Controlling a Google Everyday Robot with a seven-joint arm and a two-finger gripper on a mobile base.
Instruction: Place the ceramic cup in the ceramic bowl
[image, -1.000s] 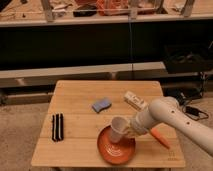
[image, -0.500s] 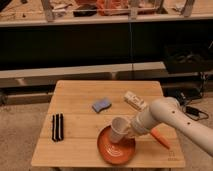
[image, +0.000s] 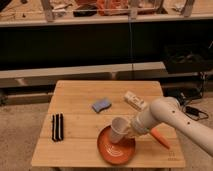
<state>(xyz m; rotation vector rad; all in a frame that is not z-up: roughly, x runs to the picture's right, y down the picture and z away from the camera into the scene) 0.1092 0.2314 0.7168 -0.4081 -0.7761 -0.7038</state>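
Observation:
The ceramic cup (image: 119, 129) is cream, tapered and tilted, held over the ceramic bowl (image: 116, 147), a wide orange-red dish with lighter rings near the table's front edge. My gripper (image: 128, 129) reaches in from the right at the end of a white arm and is shut on the cup. I cannot tell whether the cup's base touches the bowl.
On the wooden table (image: 75, 102) lie a blue sponge (image: 102, 105), a whitish rectangular packet (image: 135, 100), a small orange carrot-shaped thing (image: 161, 138) and a black object (image: 58, 126) at the left. Shelving stands behind the table.

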